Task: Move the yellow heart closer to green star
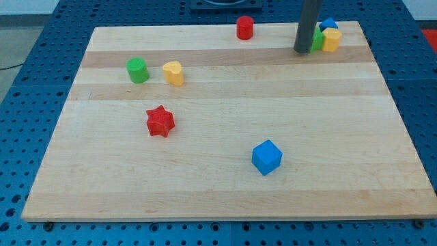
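Observation:
The yellow heart (173,72) lies in the upper left of the wooden board (225,198), just right of a green cylinder (137,70). A green block (318,41), mostly hidden by the rod so its shape cannot be made out, sits near the view's top right corner. My tip (302,50) rests on the board against that green block's left side, far to the right of the yellow heart.
A second yellow block (331,39) and a blue block (328,24) crowd the green block at the top right. A red cylinder (244,27) stands at the top edge. A red star (160,121) lies left of centre and a blue cube (266,157) lower centre.

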{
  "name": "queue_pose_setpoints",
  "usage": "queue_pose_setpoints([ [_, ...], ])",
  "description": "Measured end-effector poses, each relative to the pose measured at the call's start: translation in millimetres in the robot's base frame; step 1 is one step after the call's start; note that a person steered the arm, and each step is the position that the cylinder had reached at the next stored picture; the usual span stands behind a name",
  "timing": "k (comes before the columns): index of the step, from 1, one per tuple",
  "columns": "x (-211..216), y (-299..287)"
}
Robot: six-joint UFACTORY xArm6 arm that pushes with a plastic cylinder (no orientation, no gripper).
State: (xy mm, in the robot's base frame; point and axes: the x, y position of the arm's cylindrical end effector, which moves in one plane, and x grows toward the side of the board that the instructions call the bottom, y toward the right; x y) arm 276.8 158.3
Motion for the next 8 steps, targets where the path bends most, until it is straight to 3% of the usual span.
queue_pose_setpoints([
  [1, 14.6, -7.0],
  [2, 82.9, -39.7],
  [3, 140.4, -132.7],
  [4, 144.9, -240.7],
  [6, 105.2, -375.0],
  [7, 57.1, -395.0],
  [8, 60.8, -359.7],
])
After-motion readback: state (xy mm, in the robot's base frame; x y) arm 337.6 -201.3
